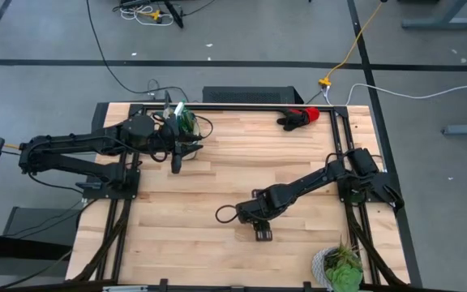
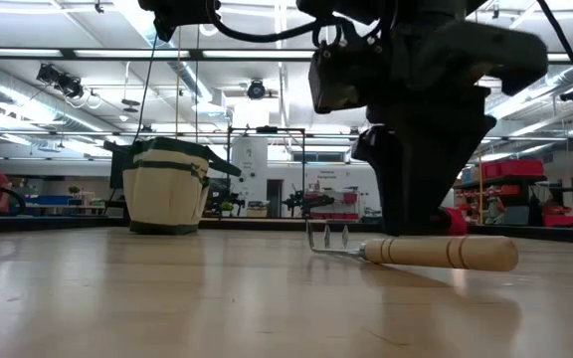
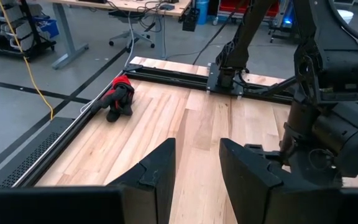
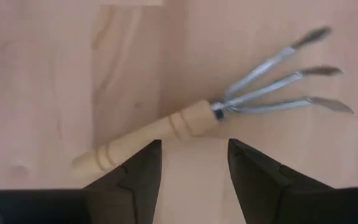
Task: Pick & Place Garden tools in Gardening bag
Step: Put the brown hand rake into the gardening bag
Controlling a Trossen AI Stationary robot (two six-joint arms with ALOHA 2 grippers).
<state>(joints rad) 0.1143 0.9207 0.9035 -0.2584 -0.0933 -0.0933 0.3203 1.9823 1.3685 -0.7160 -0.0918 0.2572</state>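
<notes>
A mini rake lies flat on the table, with a wooden handle [image 4: 145, 135] and metal tines [image 4: 278, 87]. In the low view the rake [image 2: 436, 252] has its tines to the left. My right gripper [image 4: 191, 168] hangs open just above it, pointing down. The handle lies just past the fingertips and they do not touch it. The beige gardening bag [image 2: 167, 186] stands upright at the far left [image 1: 186, 122]. My left gripper [image 3: 197, 168] waits open beside it, holding nothing. Red-and-black gloves [image 1: 302, 116] lie at the far edge.
A potted plant [image 1: 343, 268] stands at the near right corner. Black rails [image 1: 242, 105] frame the table's far edge and sides. Bare wood lies between the bag and the rake.
</notes>
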